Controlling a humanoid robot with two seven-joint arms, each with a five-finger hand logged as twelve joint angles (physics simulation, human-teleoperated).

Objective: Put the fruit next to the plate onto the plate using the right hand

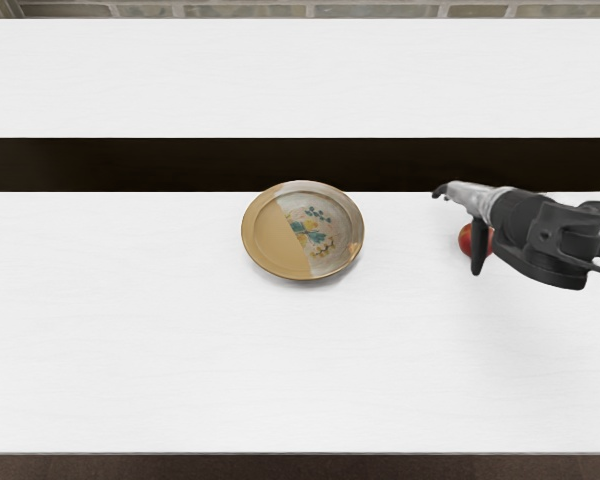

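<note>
Right now the red fruit (465,238) sits on the white desk (280,370). It is off to the right of the plate (261,243), well apart from it, so it is not on the plate yet. You can only see the left part of the fruit, because the hand covers the rest.

The plate lies flat near the middle of the desk, close to the far edge. It is round and gold-brown. One part of it is pale, with a little picture of blue and yellow flowers.

The right arm comes in from the right side. The right hand (478,210) is just above the fruit. Its fingers (477,256) are spread out wide and are not closed round anything. One finger points left, toward the plate. One dark finger hangs down in front of the fruit. I cannot tell if that finger touches the fruit or not.

Behind the desk there is a dark gap, and past that gap is another white desk (280,80).
</note>
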